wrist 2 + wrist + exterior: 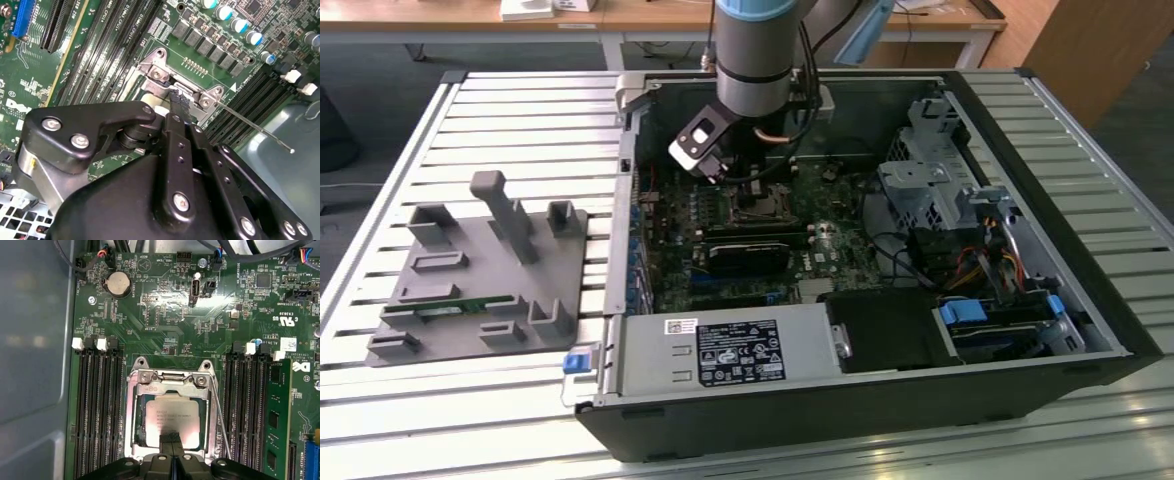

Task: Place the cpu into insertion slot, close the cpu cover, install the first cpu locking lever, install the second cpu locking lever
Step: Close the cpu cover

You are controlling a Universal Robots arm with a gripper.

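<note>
Upper middle of the exterior view: my gripper (pixel 747 185) has jaws pinched shut, empty, tip on the cover (pixel 170 379). A sideways slip might scratch the cpu (pixel 172 415).

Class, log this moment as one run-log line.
cpu: in slot | cover: down over cpu | tool: shut, at cover edge | lever: unlatched

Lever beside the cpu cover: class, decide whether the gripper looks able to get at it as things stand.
Probably yes. The lever lies bare beside the cover, nothing over it, and the gripper, jaws shut, is close by, over the cpu. Memory slots alongside could crowd it.
</note>
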